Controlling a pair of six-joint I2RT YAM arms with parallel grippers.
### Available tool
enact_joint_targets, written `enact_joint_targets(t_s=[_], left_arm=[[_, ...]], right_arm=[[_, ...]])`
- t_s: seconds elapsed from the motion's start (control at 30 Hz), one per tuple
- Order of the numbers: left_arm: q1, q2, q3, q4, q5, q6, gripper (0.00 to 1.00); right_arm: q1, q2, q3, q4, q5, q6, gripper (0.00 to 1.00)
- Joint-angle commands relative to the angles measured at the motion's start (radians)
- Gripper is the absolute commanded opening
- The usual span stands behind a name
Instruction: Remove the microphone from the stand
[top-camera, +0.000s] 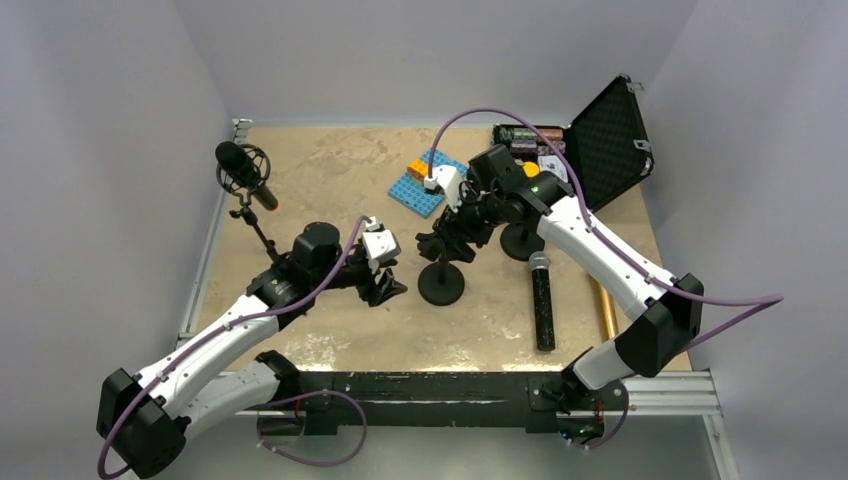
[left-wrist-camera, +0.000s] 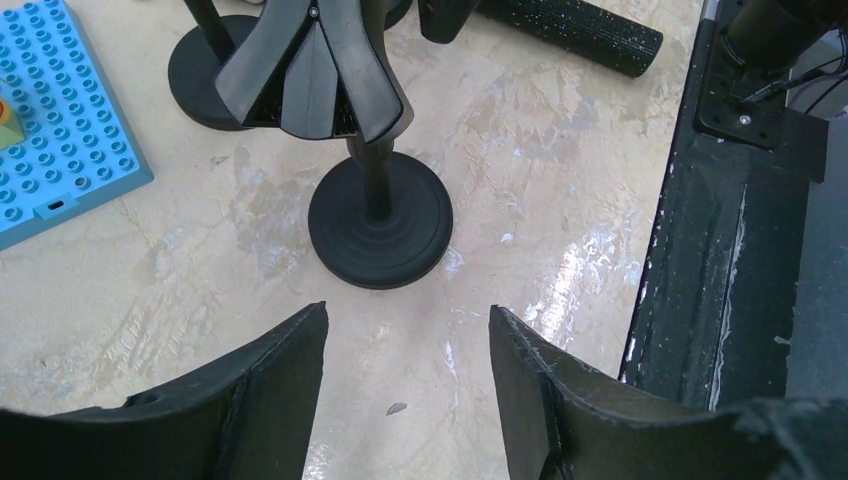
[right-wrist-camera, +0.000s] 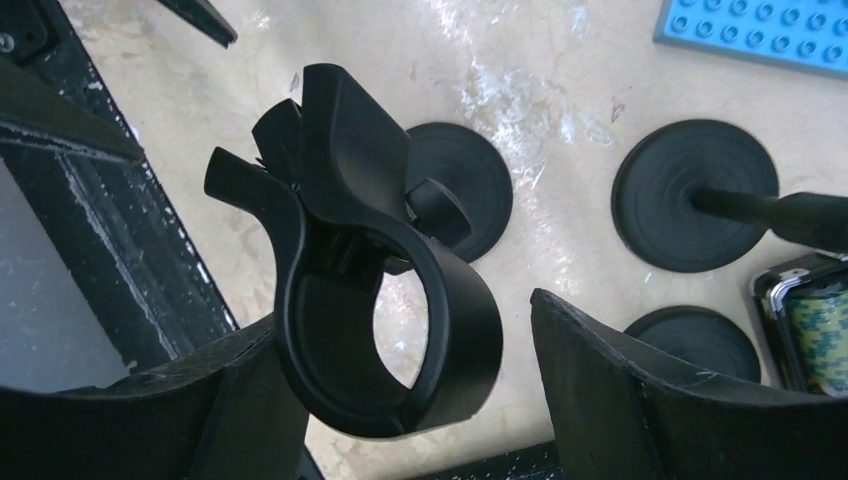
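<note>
Microphone (top-camera: 542, 305) lies on the table (top-camera: 330, 180) beside the stand (top-camera: 441, 283); both arms' jaws spread.

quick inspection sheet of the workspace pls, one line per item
surface: tan tabletop, scuffed pale patches
job's things: microphone lying flat on the table, right of the stand; clip empty
clutter: second mic in a shock mount on a tripod, blue brick plate, open case, spare round base
grippers: left gripper open, holding nothing; right gripper open, clip between its fingers
cables: purple cable looping off each arm
surroundings: grey walls, nothing else seen
</note>
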Motion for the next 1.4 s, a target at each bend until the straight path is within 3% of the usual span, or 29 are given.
enact_joint_targets(t_s=[0.0,0.3,0.4,0.57,0.73,0.9,1.0,1.1,1.2,1.37], left_arm=[[0.005,-0.032,0.019,0.023,-0.006,-0.023,0.64],[0.005,-0.123,0.059,-0.148,-0.057,0.024,0.63],[0.005,-0.13,0.078,-0.183,-0.062,0.045,0.64],[0.005,-0.136,0.106,-0.219,-0.064,0.085,0.63],[0.004,-0.14,0.145,-0.268,-0.063,0.129,0.63],[0.005,-0.172,0.17,-0.314,-0.056,0.179,0.63],[0.006,-0.181,0.187,-0.348,-0.05,0.185,0.63],[0.005,-0.18,0.202,-0.377,-0.037,0.188,0.63],[0.004,-0.179,0.224,-0.416,-0.018,0.226,0.64],[0.006,-0.155,0.313,-0.513,0.0,0.302,0.66]], right_arm=[[0.009,-0.004,0.039,-0.033,-0.036,-0.008,0.77],[0.045,0.059,0.052,0.018,-0.036,-0.01,0.74],[0.045,0.099,0.096,0.022,-0.06,-0.017,0.6],[0.045,0.138,0.139,0.038,-0.026,-0.014,0.27],[0.044,0.152,0.158,0.119,0.155,-0.026,0.24],[0.027,0.192,0.226,0.148,0.216,-0.038,0.24],[0.018,0.226,0.256,0.14,0.202,-0.043,0.33],[0.017,0.247,0.277,0.114,0.172,-0.043,0.58],[0.016,0.245,0.291,0.084,0.13,-0.035,0.75],[-0.004,0.206,0.349,0.049,0.06,0.001,0.91]])
